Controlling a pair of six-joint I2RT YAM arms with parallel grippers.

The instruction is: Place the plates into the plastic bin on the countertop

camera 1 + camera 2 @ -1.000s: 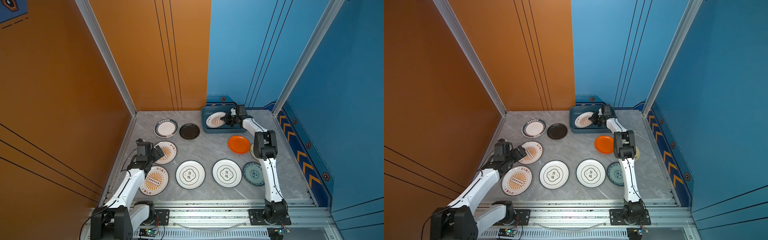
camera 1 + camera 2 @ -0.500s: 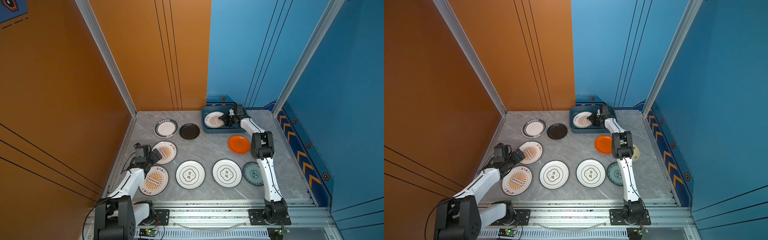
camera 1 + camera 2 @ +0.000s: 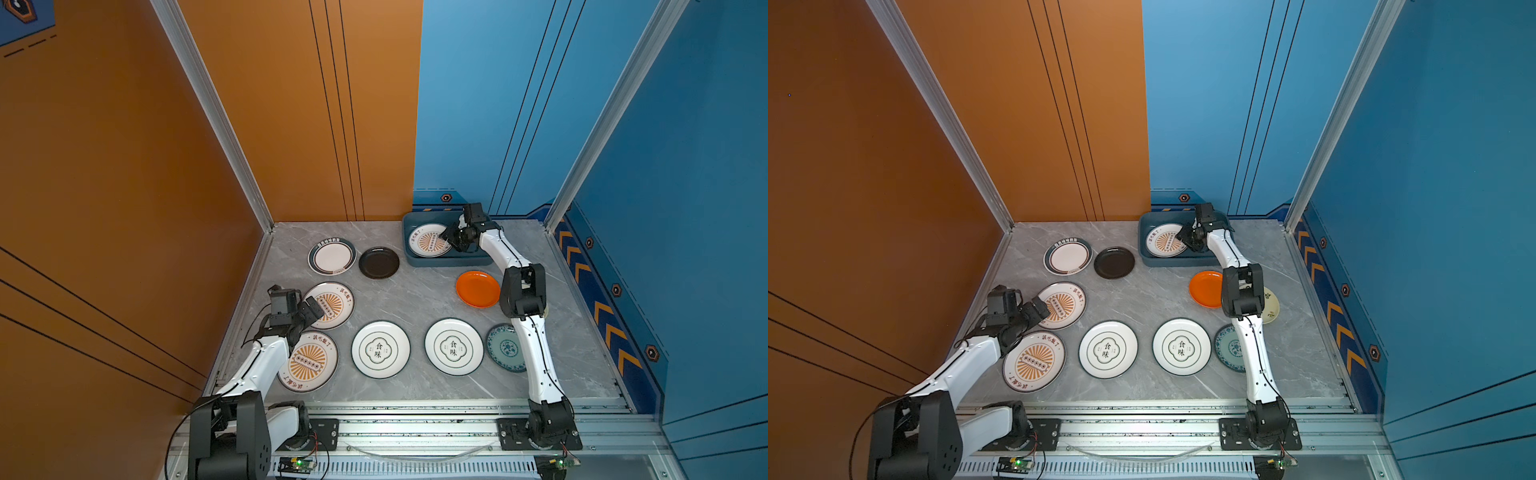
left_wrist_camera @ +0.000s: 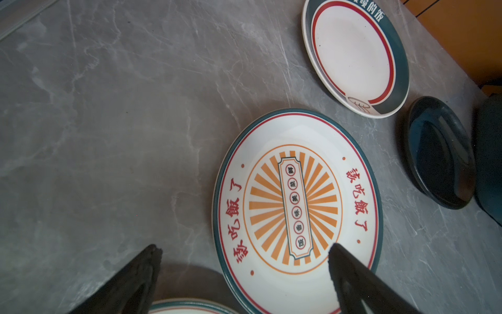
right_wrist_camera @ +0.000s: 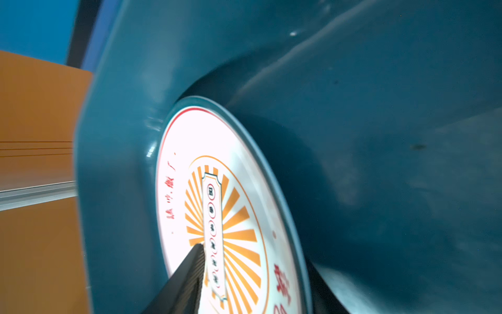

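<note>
Teal-blue, the plastic bin [image 3: 440,262] sits at the far edge of the countertop [image 3: 415,297], toward the right corner. One sunburst plate [image 3: 424,243] lies in its left half. The right gripper [image 3: 451,240] reaches into the bin with its jaws astride that plate's rim; I cannot tell whether they pinch it. The left gripper [image 3: 311,311] hangs wide apart and holds nothing, its jaws straddling the rim of a second sunburst plate [image 3: 334,303] by the left edge. Eight more lie flat on the countertop, among them an orange plate [image 3: 478,289] and a black plate [image 3: 378,262].
</note>
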